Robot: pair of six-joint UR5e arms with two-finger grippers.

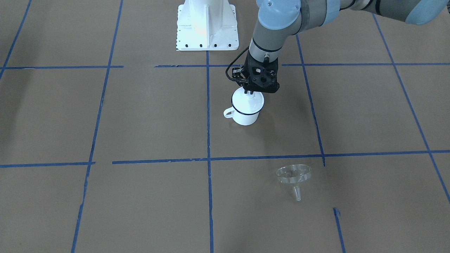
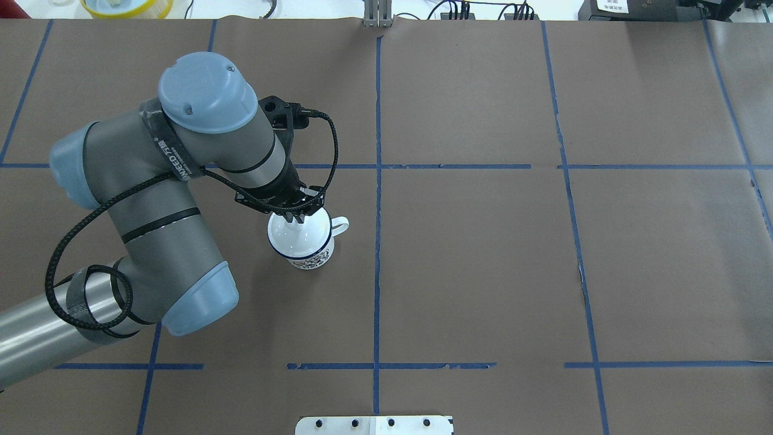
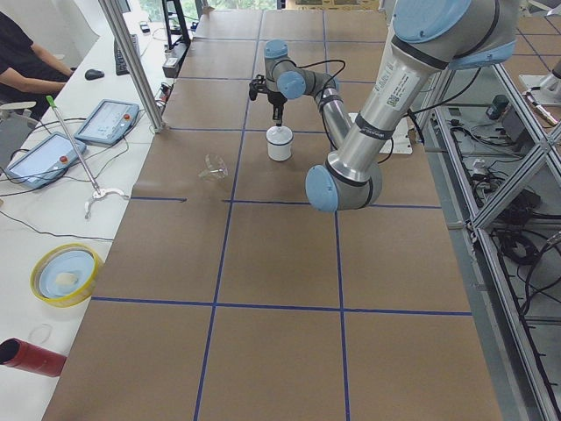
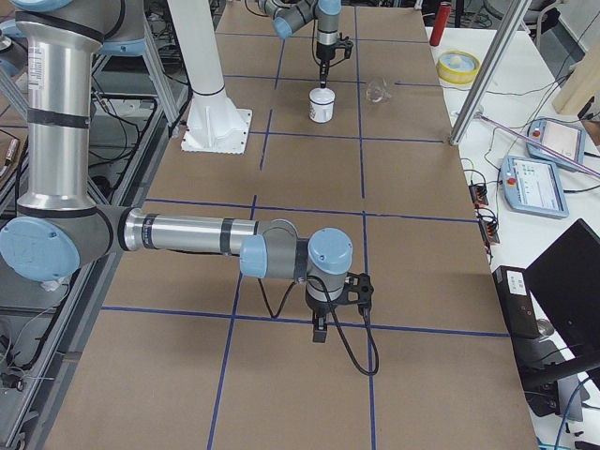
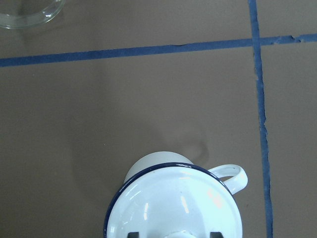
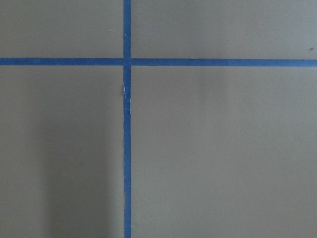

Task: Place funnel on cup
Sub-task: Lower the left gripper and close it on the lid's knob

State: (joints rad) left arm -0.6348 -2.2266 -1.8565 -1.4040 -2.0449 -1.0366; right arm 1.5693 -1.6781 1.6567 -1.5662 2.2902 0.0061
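The cup (image 1: pixel 245 116) is a white enamel mug with a dark blue rim, standing upright near the table's middle. A round white domed lid (image 1: pixel 248 102) with a knob rests on it. My left gripper (image 1: pixel 250 92) hangs straight down over the lid. In the left wrist view its fingertips (image 5: pixel 133 234) stand on either side of the knob, apart from it. The clear funnel (image 1: pixel 293 175) lies on the table well away from the mug, on the operators' side. The arm hides it in the overhead view. My right gripper (image 4: pixel 319 330) hangs over bare table far off; I cannot tell its state.
The white robot base (image 1: pixel 206 26) stands at the table's robot-side edge. A yellow bowl (image 3: pixel 66 274), a red cylinder (image 3: pixel 31 358) and tablets (image 3: pixel 107 120) lie on the bench beyond the far edge. Blue tape lines cross the brown table.
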